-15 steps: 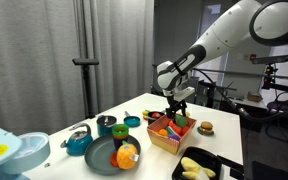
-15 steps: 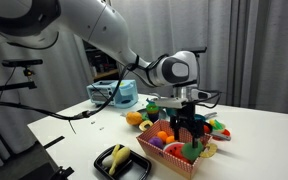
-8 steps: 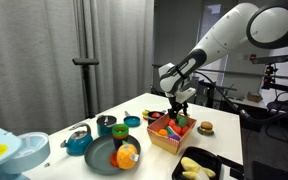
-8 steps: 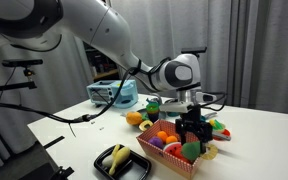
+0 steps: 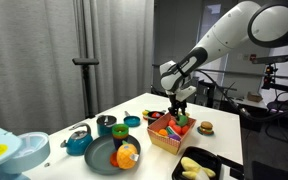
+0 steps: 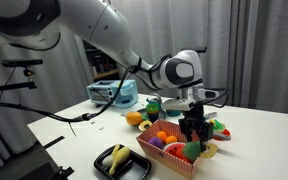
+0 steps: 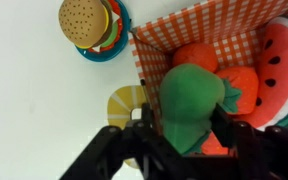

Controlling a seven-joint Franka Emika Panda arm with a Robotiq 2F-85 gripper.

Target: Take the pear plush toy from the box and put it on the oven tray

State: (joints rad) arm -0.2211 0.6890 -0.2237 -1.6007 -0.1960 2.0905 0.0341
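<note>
The end effector (image 7: 187, 135) is closed part-way, fingers closing on both sides of the green pear toy (image 7: 189, 95), over the checkered box (image 7: 184, 25) holding red and orange toys; the black oven tray (image 6: 134, 166) holds a yellow toy

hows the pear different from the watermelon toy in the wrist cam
The pear is plain green and roundish; the watermelon is a red slice with dark seeds. The pear sits between the fingers of the tool; the watermelon lies off to one side, clear of them. Both are soft toys in the checked box.
</note>
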